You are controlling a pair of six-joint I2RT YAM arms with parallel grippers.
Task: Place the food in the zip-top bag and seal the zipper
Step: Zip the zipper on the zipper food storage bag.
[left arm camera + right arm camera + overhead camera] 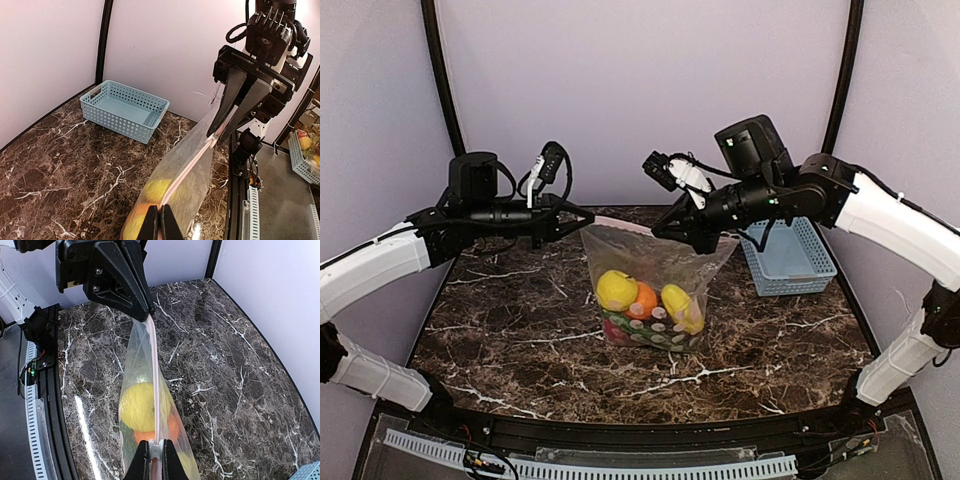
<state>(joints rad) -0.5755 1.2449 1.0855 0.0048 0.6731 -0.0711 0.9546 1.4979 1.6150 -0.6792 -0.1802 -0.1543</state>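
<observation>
I have the clear, pale-dotted plastic zip-top bag (655, 268) hanging upright between my two arms over the middle of the dark marbled table (510, 320). Its bottom is down at the tabletop.

The left gripper (580, 224) is pinched tight on the left end of the narrow whitish-pink zipper (620, 222) along the bag's mouth. In my left wrist view its fingers (149, 226) meet on the strip with no gap. The right gripper (665, 230) is clamped just as narrowly partway along the zipper, and its own camera shows the strip running straight into the closed tips (155, 457). Between the two grips the zipper is pulled taut and reads as one thin line in both wrist views.

The toy fruits sit inside, bunched at the bottom of the bag. On top are a round yellow lemon-like piece (616, 289), an orange piece (642, 299) and a second yellow piece (678, 305). A red piece (612, 329) lies beneath, with green and dark bits that I cannot separate through the dots.

A light-blue slatted plastic basket (800, 283) stands at the table's right rear, beyond the right arm and apart from the bag.
</observation>
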